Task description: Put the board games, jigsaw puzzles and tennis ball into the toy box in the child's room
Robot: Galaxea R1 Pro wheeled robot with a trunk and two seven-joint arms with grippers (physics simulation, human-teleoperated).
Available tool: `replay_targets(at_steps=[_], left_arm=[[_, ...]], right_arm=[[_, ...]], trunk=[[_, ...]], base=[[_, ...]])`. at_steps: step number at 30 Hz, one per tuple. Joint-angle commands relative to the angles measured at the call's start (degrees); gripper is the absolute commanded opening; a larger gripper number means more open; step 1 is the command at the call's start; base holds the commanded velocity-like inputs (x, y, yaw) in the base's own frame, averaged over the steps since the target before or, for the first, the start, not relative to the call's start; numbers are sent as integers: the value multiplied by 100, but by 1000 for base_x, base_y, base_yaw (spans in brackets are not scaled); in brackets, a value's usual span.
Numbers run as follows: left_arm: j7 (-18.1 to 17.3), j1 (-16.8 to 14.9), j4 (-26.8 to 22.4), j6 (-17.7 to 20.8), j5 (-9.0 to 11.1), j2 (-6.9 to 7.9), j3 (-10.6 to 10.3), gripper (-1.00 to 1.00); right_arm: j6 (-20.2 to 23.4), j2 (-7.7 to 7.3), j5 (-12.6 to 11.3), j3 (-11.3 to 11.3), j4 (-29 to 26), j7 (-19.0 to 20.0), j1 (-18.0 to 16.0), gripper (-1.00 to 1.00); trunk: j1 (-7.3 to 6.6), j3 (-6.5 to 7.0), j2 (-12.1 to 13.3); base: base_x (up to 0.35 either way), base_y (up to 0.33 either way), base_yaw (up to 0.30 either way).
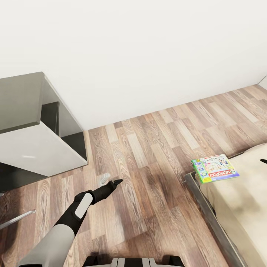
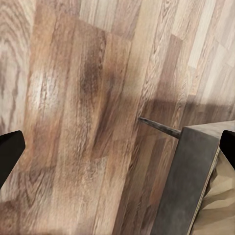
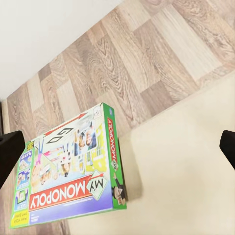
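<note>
At the far left of the head view stands the corner of the surface, a dark grey top over a white panel, set against the white wall. A thin grey bar sticks out low beside it, over the wood-plank floor.

Next to the right, the left arm reaches forward and down, ending in the left gripper, which hangs over bare floor. In the left wrist view its two dark fingers sit at opposite edges of the picture with floor planks between them, so it is spread wide and carries nothing. The same view catches the dark grey frame of the bed and a strip of beige mattress.

Further right in the head view, the bed comes in from the lower right corner. One green-edged board game lies flat on the mattress, right at the bed's far-left corner, slightly overhanging the frame.

At the right edge, a small dark tip of the right gripper shows above the mattress. In the right wrist view its fingers are spread far apart and empty, with the board game seen between them, not touched.
</note>
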Motion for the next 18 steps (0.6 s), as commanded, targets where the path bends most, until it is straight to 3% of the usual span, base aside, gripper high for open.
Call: replay_targets(at_steps=[1, 18], left_arm=[[-7, -2, -2, 49, 27, -6, 29, 100], [-7, -2, -2, 49, 27, -6, 29, 100]], right_arm=[[55, 0, -16, -10, 4, 15, -5, 100], [55, 0, -16, -10, 4, 15, -5, 100]], trunk=[[0, -3, -1], [0, -3, -1]], base=[[0, 0, 0], [0, 0, 0]])
